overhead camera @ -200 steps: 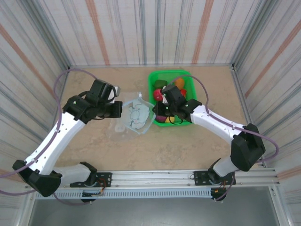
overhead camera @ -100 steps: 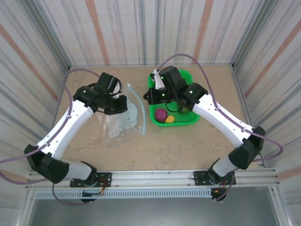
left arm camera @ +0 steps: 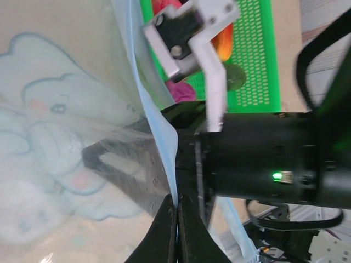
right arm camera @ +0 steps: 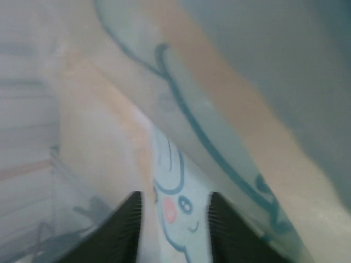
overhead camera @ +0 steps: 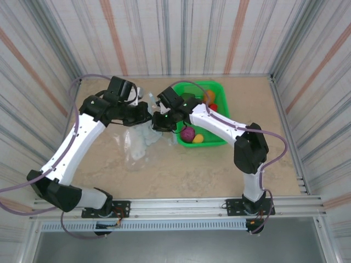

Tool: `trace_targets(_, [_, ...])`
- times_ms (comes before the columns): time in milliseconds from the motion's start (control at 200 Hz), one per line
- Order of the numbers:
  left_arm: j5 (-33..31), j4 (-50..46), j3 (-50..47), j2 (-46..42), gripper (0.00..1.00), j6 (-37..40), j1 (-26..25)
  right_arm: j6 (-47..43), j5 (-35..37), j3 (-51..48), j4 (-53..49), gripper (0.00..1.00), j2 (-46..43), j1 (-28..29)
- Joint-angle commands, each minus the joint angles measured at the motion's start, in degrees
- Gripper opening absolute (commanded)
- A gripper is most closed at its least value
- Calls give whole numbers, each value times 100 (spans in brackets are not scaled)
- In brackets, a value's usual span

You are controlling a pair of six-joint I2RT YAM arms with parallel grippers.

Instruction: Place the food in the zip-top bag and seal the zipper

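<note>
The clear zip-top bag [overhead camera: 140, 143] with a pale cartoon print [left arm camera: 52, 137] hangs left of centre, mouth raised. My left gripper [overhead camera: 143, 114] is shut on its pale blue zipper [left arm camera: 159, 118], which is pinched between the black tips [left arm camera: 176, 207]. My right gripper [overhead camera: 155, 124] is at the bag's mouth, facing the printed film, fingers apart with nothing between them [right arm camera: 173, 216]. Food lies in the green basket [overhead camera: 221, 139]: a magenta piece [overhead camera: 188, 133], a yellow one [overhead camera: 198, 138], an orange one [overhead camera: 209, 97] and a red one [overhead camera: 214, 107].
The right arm reaches across the basket's left side, and its dark wrist body [left arm camera: 263, 159] sits close beside the left fingers. Striped walls close in the beige table [overhead camera: 181, 170] on three sides. The arm bases stand along the near rail.
My right gripper left the basket, swung left to the bag's mouth, and its fingers opened. The left arm shifted the bag's mouth slightly back and right while keeping hold.
</note>
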Motion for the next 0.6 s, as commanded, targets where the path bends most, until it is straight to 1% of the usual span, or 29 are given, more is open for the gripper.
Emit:
trace_targets(0, [267,1,237,-38,0,-82,187,68,757,80,-364,54,-21,63])
trace_targets(20, [285,-1,246,-53,0,-82,219,48,830,23,-349,59,-54,64])
trace_targets(35, [306,1,250,-56,0,-82,246,33,871,-28,-326,65,-71,60])
trace_targets(50, [328,1,264,-64,0,-82,272,14,906,-82,-295,69,-90,65])
trace_targets(70, [352,1,275,-64,0,-61,301,-10,942,-133,-275,78,-109,60])
trace_targets(105, [384,-10,305,-55,0,-37,340,-38,1015,-174,-273,84,-125,60])
trace_targets(120, [392,-8,322,-43,0,-19,347,-47,1041,-185,-288,90,-129,60])
trace_targets(135, [392,-17,335,-40,0,-1,359,-55,1073,-204,-291,91,-137,59])
trace_targets(185, [368,-55,394,-9,0,49,378,-57,1214,-217,-324,94,-149,70])
trace_targets(346, [198,-130,562,15,0,143,386,7,1832,-314,-412,94,-247,70])
trace_targets(416, [173,-137,584,23,0,193,387,28,1781,-497,-77,94,-361,77])
trace_targets(511, [182,-189,619,80,0,249,384,55,1740,-505,53,93,-402,98])
trace_targets(596, [114,-237,699,76,0,276,386,78,1950,-565,21,91,-429,70])
